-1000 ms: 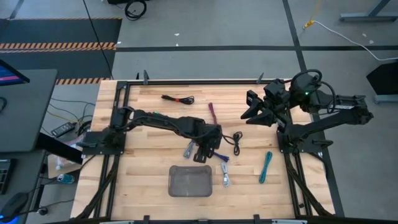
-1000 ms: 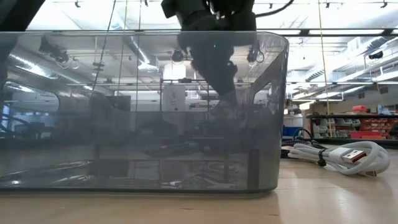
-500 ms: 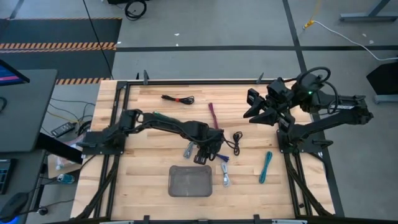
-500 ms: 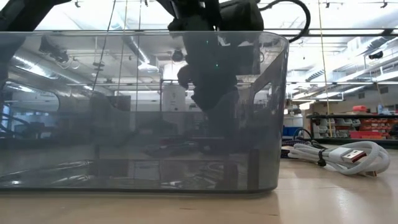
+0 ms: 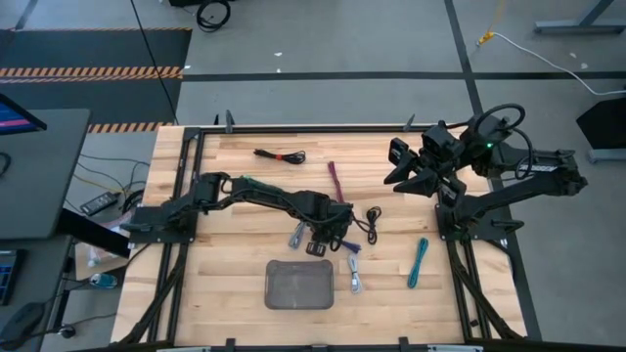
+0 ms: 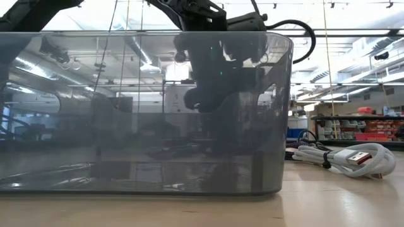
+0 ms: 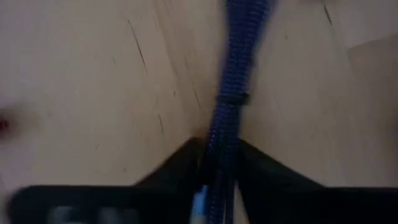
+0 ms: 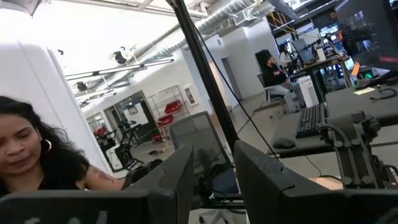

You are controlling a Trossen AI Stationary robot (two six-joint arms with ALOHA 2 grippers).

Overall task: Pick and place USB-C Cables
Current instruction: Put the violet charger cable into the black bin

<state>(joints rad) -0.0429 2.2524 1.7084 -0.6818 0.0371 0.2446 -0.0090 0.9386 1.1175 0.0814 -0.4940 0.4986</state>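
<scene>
A blue-purple USB-C cable (image 7: pixel 235 56), bundled with a tie, lies on the wooden table just right of the table's middle; in the high view it shows as a purple cable (image 5: pixel 350 248). My left gripper (image 5: pixel 336 239) reaches down over it, and its two dark fingers close in on the cable in the left wrist view, gripper (image 7: pixel 219 163). My right gripper (image 8: pixel 211 180) is held high at the far right, open, pointing out into the room. A translucent grey tray (image 5: pixel 298 285) stands near the front edge. My left gripper pinches the bundled cable between its two fingers, on the stretch (image 7: pixel 221 140) just short of the tie band. The fingers come from above, pointing down at the table, one on each side of the cable. The cable lies flat on the wood.
Other cables lie spread out: black-red (image 5: pixel 279 154) and maroon (image 5: pixel 335 178) at the back, black (image 5: pixel 372 221), grey (image 5: pixel 296 236), white (image 5: pixel 354 277) and teal (image 5: pixel 419 262) nearer. In the low view the tray wall (image 6: pixel 145 113) fills the frame, the white cable (image 6: pixel 341 157) to its right.
My left arm has come lower over the table and reached a little farther toward the right edge, bringing its gripper down onto the blue-purple cable.
</scene>
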